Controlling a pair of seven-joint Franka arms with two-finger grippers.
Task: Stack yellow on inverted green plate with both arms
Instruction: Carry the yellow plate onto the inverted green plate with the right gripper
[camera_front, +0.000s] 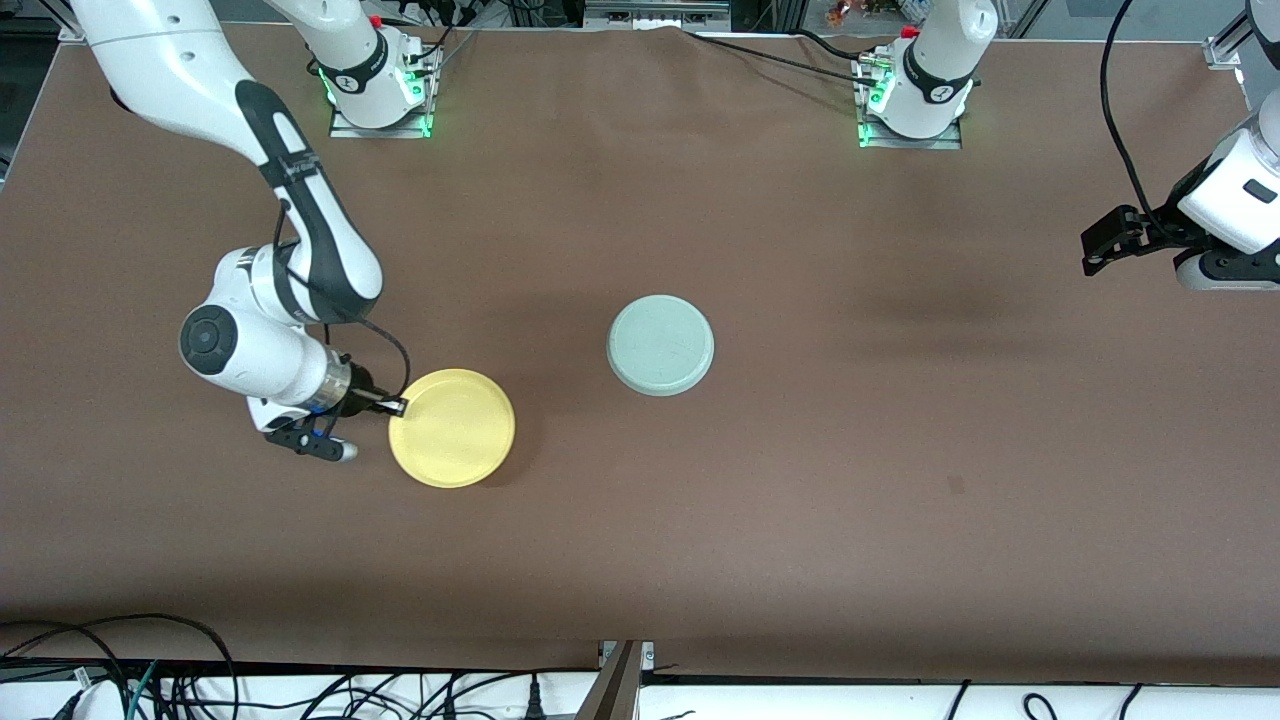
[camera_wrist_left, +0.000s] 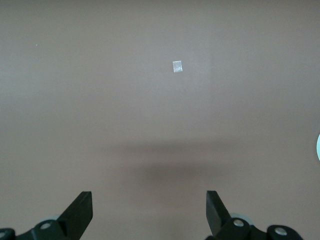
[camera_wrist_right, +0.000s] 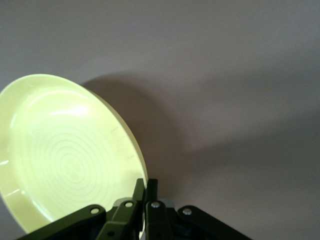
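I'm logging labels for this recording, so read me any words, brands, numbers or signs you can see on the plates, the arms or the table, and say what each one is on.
No readable text anywhere.
Round bright yellow plastic plate, gripped at its rim by the right tool: only moulded rings.
Round pale mint-green plate: plain underside.
Small pale square on the brown table: blank.
Marks on the arm bases: too small to read.
Open left tool: unmarked.

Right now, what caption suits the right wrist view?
Right gripper pinching the yellow plate by its rim above the brown table.

Green plate (camera_wrist_left: 318, 147) mostly cut off at left wrist view's edge.
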